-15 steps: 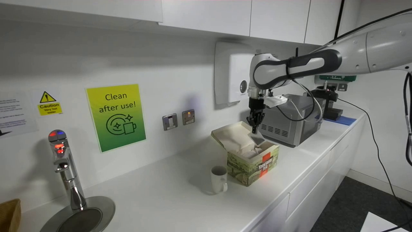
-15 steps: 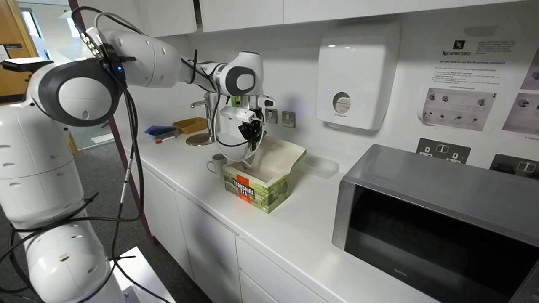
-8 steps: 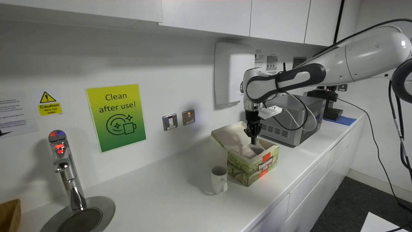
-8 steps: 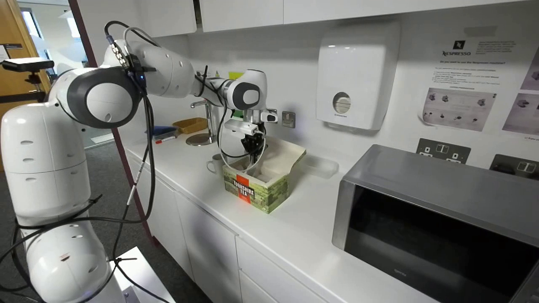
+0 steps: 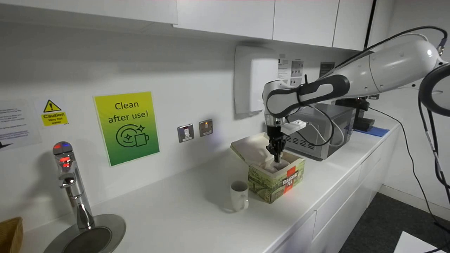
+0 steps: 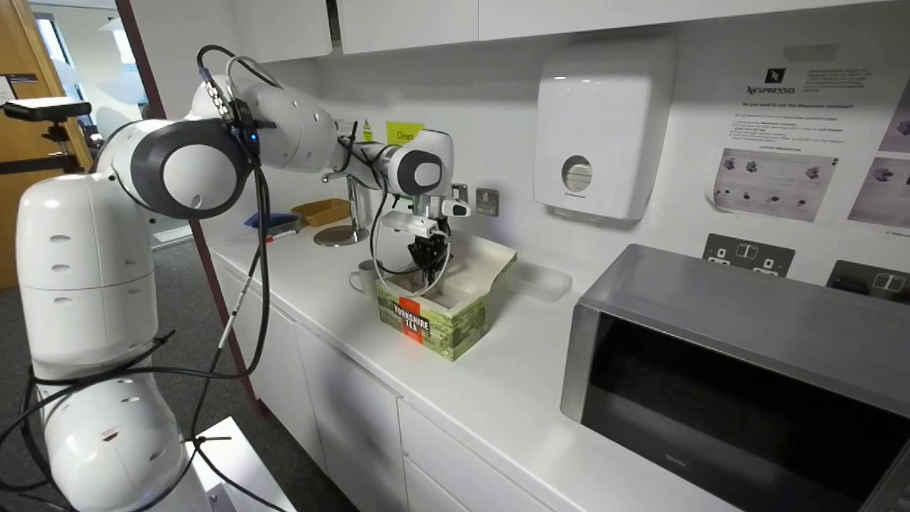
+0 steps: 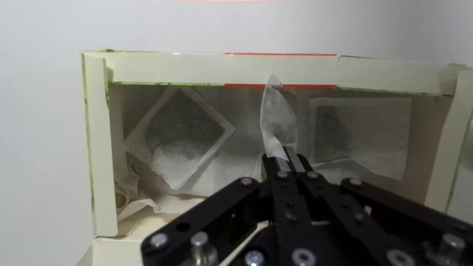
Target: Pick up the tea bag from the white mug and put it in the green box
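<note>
A white robot arm [image 6: 85,245] reaches across a white kitchen counter [image 5: 179,218], its black gripper [image 7: 289,158] pointing down at the opening of the green box [image 5: 268,185], a Yorkshire Tea carton whose cream lid [image 5: 251,151] is tilted back. The wrist view shows the jaws clenched on one end of the tea bag [image 7: 279,118]. The pale, crumpled bag is at the box's opening (whether it touches anything below, I cannot tell). Inside the box, on either side of it in that view, are a square bag with a dark filling [image 7: 186,127] and a second bag, partly in shadow [image 7: 369,129]. The white mug [image 5: 238,198] stands upright just beside the box, handle toward the counter's front edge. On the box's opposite side is a grey microwave [image 6: 711,370].
</note>
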You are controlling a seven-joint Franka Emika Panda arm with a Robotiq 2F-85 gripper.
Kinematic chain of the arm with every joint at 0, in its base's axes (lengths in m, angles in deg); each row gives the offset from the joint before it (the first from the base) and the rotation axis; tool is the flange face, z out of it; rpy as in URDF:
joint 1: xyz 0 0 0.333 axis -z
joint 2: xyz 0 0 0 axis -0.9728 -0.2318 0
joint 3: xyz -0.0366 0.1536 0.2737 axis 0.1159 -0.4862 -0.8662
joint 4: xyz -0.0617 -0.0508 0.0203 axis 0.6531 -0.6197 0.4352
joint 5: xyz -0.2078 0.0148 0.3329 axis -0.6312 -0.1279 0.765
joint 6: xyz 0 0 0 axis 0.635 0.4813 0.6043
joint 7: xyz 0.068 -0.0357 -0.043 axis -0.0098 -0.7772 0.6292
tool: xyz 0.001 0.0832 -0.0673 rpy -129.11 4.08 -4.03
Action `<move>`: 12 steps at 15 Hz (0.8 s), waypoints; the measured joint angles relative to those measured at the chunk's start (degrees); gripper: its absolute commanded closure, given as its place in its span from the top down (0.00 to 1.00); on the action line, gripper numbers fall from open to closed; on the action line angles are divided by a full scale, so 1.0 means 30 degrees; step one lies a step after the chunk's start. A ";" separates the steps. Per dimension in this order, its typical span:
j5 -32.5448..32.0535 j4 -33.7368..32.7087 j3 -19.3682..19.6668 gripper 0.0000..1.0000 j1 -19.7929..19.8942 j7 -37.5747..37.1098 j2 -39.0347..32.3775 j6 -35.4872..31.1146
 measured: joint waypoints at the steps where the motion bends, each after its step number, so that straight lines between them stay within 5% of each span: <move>1: -0.0007 0.0000 0.0000 0.00 0.0000 -0.0124 -0.0010 0.0000; 12: -0.0382 -0.1139 -0.0004 0.00 -0.0354 -0.2713 -0.0700 -0.0055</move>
